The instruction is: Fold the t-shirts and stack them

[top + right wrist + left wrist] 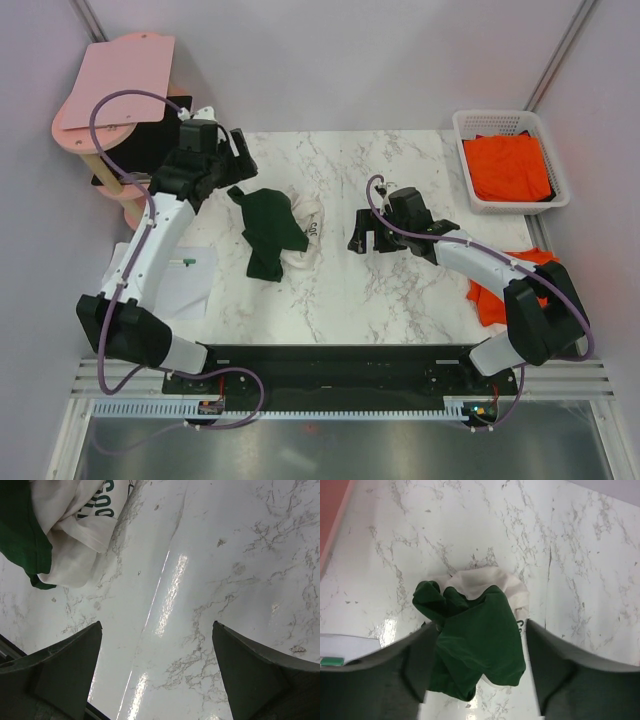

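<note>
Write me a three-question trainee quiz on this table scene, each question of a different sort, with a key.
1. True or false: the right gripper is shut on the green shirt.
2. What lies in the basket? A) orange shirts B) the green shirt C) nothing
3. Fill in: the left gripper hangs ____ over the green shirt.

Key
1. False: it is open over bare table.
2. A.
3. open.
</note>
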Available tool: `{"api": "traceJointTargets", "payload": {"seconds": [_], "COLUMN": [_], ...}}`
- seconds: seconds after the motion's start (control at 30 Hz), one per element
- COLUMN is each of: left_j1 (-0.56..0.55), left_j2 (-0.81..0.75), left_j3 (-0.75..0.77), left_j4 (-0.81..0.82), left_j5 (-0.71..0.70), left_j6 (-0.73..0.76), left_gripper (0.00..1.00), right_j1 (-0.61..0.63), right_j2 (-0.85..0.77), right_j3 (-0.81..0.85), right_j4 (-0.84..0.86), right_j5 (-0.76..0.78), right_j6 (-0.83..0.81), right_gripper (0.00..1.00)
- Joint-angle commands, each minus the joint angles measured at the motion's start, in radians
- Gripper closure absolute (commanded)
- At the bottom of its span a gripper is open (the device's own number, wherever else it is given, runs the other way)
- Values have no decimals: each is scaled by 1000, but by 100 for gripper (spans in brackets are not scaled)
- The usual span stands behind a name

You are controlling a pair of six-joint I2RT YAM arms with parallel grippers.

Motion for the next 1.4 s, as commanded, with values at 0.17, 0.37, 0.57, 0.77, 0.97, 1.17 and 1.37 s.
{"api": "traceJointTargets", "payload": {"seconds": [0.17, 0.37, 0.57, 0.77, 0.97, 1.17, 1.37], "left_j1": [-1, -1, -1, -1, -2, -7, -24], "left_j2": [79, 77, 92, 128, 142, 90, 19], "left_j3": [-55, -159, -222, -222, -208, -222, -149], "left_j4": [-59, -10, 59, 95, 102, 96, 56], "left_j5": [-31, -25, 1, 20, 64, 90, 145], "left_j6": [-1, -12, -21, -26, -24, -26, -23], "left_gripper": [17, 22, 23, 26, 82, 98, 98], "right_j1": [-1, -1, -1, -1, -1, -1, -1], "right_j2": [-34, -23, -26, -31, -29, -19, -19], "right_j3": [-19, -26, -35, -42, -47, -44, -49], "right_j4": [26, 29, 32, 32, 32, 38, 41], "right_j5": [-6, -10, -10, -10, -9, -15, -9], "right_j6": [1, 4, 4, 5, 5, 10, 13], "right_gripper": [2, 2, 2, 2, 2, 2, 2]}}
